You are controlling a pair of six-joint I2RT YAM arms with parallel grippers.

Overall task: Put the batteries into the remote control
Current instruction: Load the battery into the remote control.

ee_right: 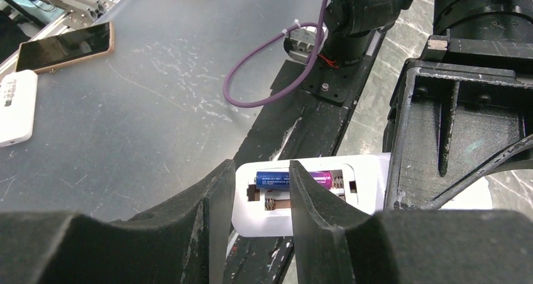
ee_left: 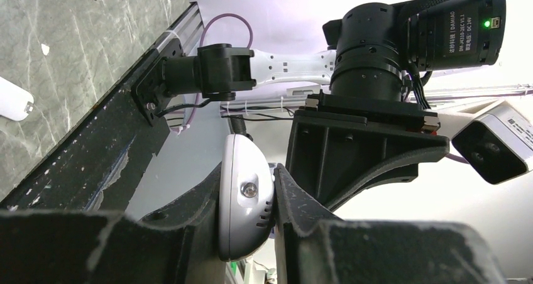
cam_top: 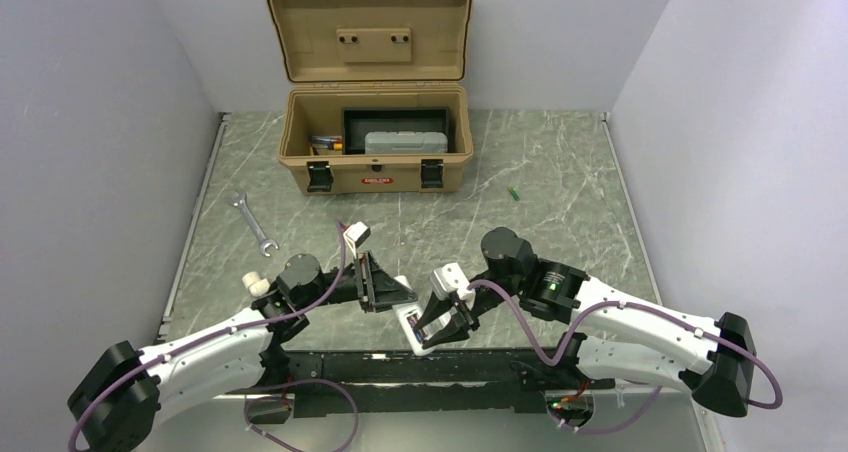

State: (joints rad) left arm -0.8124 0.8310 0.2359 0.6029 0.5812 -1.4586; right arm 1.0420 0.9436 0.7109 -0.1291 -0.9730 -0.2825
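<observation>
Jaws of the left gripper (ee_left: 247, 230) clamp the rounded end of the remote control (ee_left: 242, 199); those of the right gripper (ee_right: 261, 177) stand apart over its open bay — the dark purple battery (ee_right: 271, 181) lies inside. The green battery (cam_top: 513, 193) lies on the table (cam_top: 570, 162), well apart.

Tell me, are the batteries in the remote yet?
Halfway. Done: one purple battery sits in the open compartment of the remote control. In hand: the left gripper clamps the remote control while the right gripper hovers open over that battery. Left: the second slot is empty, and the green battery lies on the table.
</observation>
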